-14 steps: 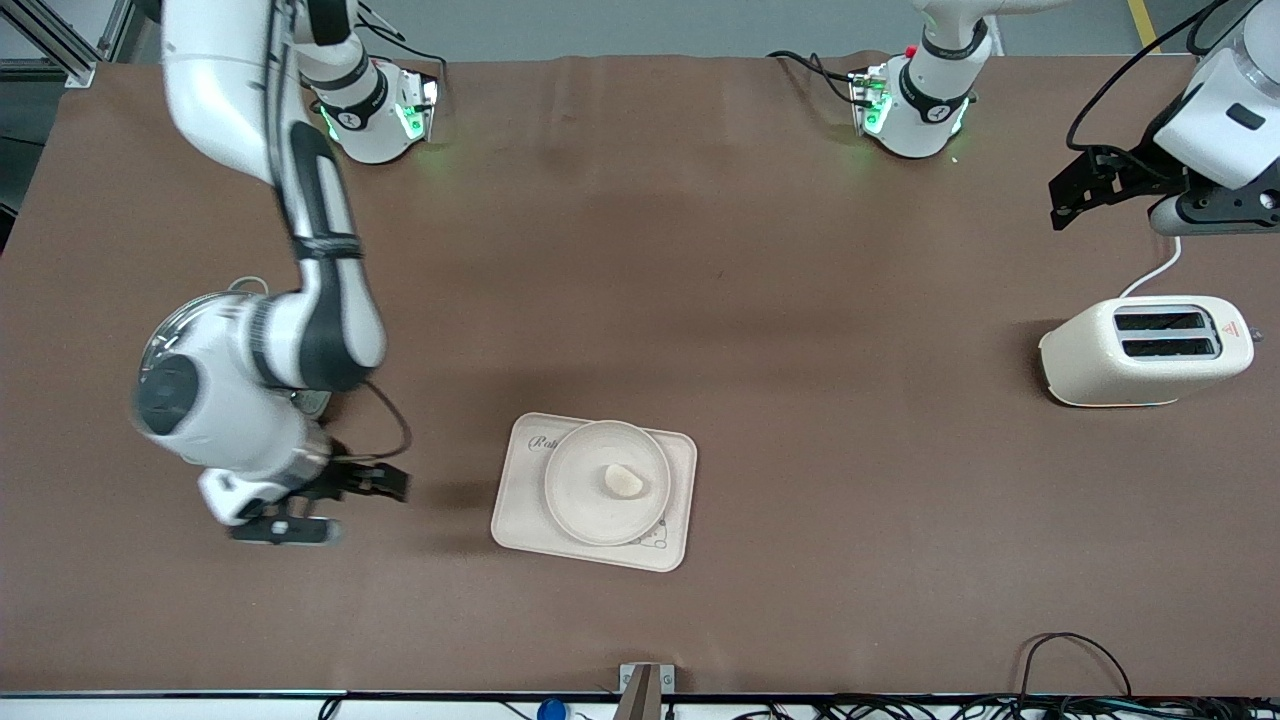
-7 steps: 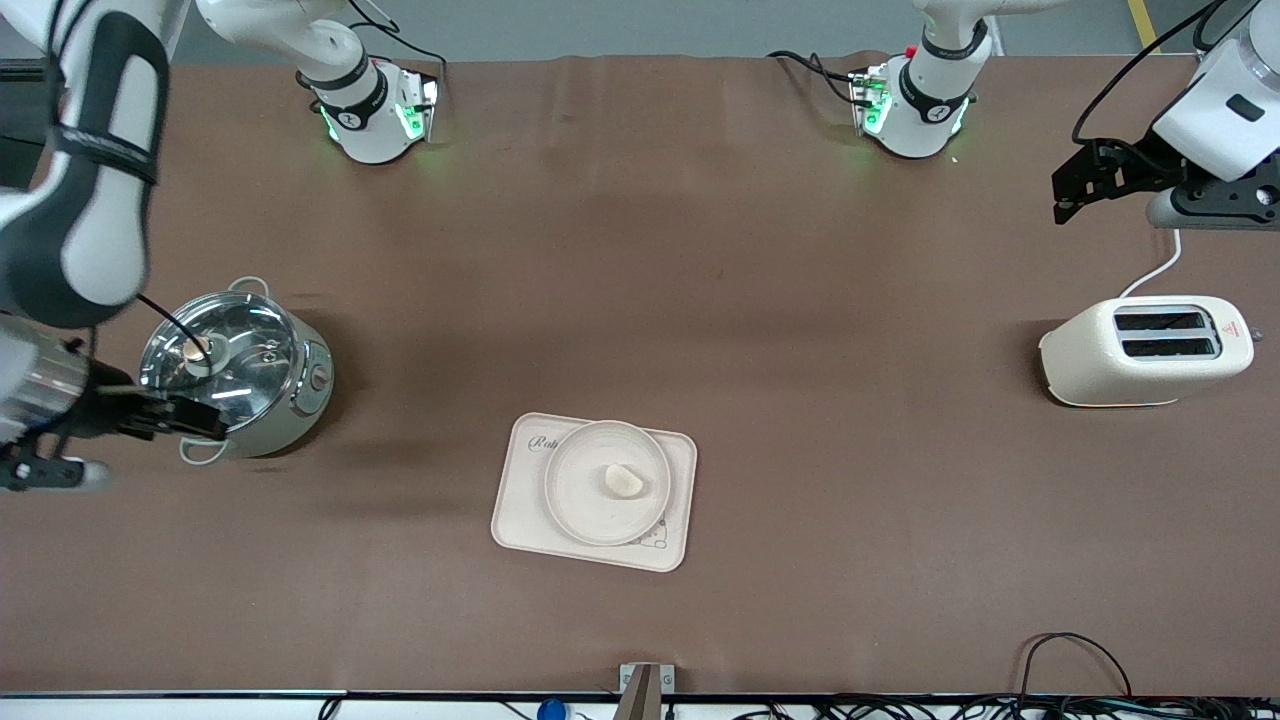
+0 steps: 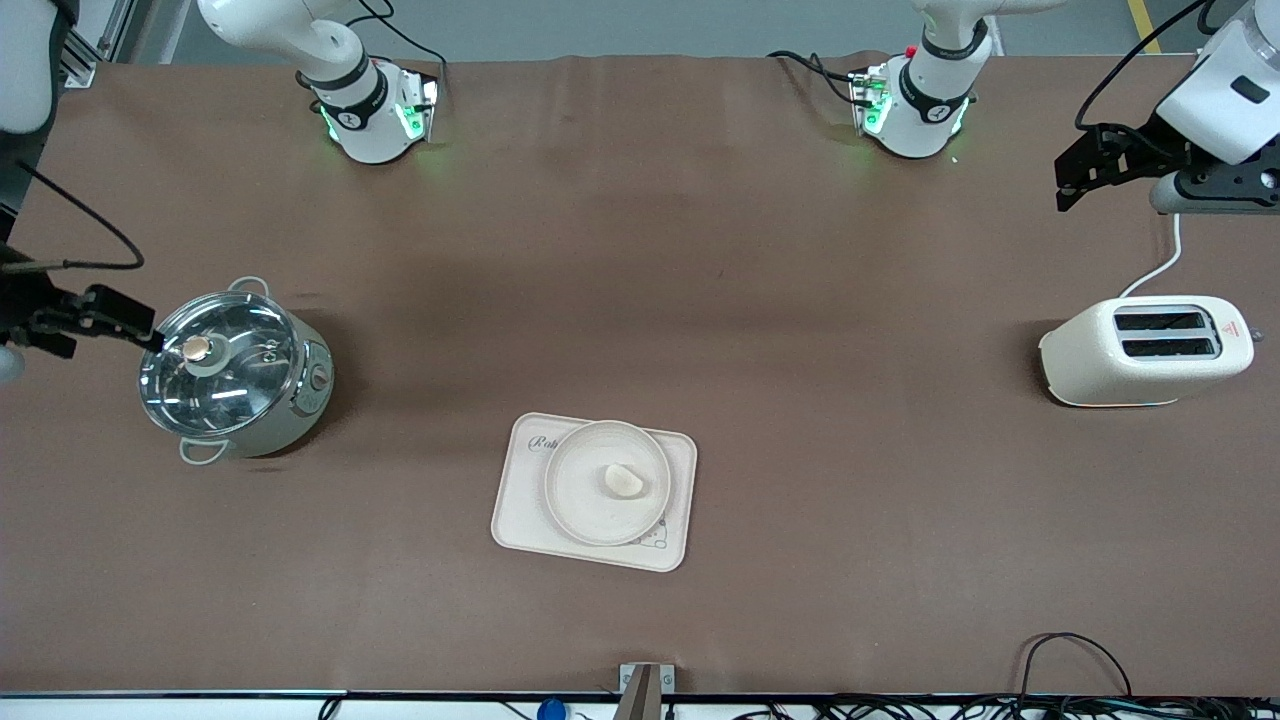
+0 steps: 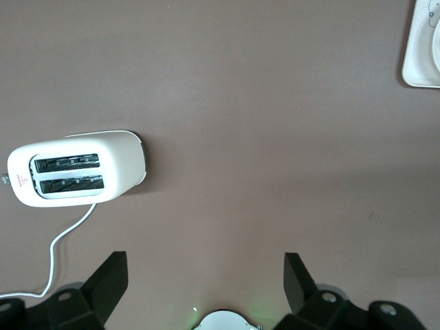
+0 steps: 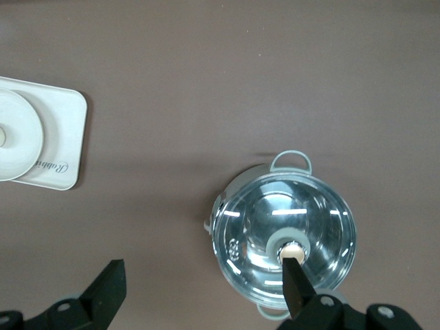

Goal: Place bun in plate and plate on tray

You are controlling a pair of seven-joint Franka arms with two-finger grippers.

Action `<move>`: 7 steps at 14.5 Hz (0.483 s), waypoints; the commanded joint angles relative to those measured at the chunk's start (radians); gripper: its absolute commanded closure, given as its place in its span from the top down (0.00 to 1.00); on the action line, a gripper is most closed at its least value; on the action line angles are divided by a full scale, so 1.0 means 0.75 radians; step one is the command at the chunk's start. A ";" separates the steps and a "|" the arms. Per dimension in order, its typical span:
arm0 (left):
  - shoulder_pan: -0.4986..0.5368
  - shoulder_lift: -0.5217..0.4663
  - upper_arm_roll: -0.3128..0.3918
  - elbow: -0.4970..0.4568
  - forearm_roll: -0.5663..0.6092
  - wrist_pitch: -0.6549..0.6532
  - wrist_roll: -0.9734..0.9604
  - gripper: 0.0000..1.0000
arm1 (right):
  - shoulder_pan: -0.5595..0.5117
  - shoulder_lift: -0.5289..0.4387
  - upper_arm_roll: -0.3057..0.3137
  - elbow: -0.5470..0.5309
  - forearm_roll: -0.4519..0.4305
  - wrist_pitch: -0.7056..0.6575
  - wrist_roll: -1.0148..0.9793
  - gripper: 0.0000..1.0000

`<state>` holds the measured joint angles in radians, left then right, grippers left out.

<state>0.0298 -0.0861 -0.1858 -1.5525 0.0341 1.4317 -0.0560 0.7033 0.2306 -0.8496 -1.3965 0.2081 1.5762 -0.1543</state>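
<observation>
Currently, front view: bun (image 3: 624, 481) seated in plate (image 3: 606, 482), plate resting on tray (image 3: 592, 492), tray near the table's middle. Task layout judged complete. Right gripper (image 3: 75, 322) raised at the right arm's end of the table, just beside pot (image 3: 236, 374). Left gripper (image 3: 1100, 160) raised at the left arm's end, near toaster (image 3: 1146, 349). Both well apart from the tray, nothing held.

Left wrist view: left gripper (image 4: 205, 289) fingers spread wide, empty; toaster (image 4: 75, 169) and a tray (image 4: 418, 51) corner in sight.

Right wrist view: right gripper (image 5: 205, 290) fingers spread wide, empty; one fingertip over the glass-lidded pot (image 5: 285, 238); tray (image 5: 55, 148) and plate (image 5: 19, 143) partly in frame.

Risks, as judgement: lid knocked or pot shoved by a low or sideways right-gripper move; toaster cord snagged by a descending left gripper; plate displaced only by a needless return to the tray.
</observation>
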 commanded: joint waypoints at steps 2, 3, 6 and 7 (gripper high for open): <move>0.005 -0.008 0.002 -0.002 -0.019 -0.015 0.023 1.00 | -0.145 -0.137 0.246 -0.044 -0.121 -0.034 0.099 1.00; 0.003 -0.006 0.000 0.000 -0.015 -0.015 0.023 1.00 | -0.260 -0.176 0.393 -0.054 -0.152 -0.038 0.099 1.00; 0.003 -0.006 -0.002 0.008 -0.007 -0.013 0.026 1.00 | -0.608 -0.250 0.770 -0.111 -0.198 -0.056 0.122 1.00; 0.003 -0.006 -0.002 0.008 -0.007 -0.013 0.026 1.00 | -0.679 -0.283 0.854 -0.142 -0.210 -0.050 0.128 1.00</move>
<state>0.0287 -0.0857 -0.1858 -1.5534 0.0341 1.4313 -0.0559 0.3140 0.1027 -0.3529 -1.4175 0.0858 1.5258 -0.0843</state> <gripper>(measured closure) 0.000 0.000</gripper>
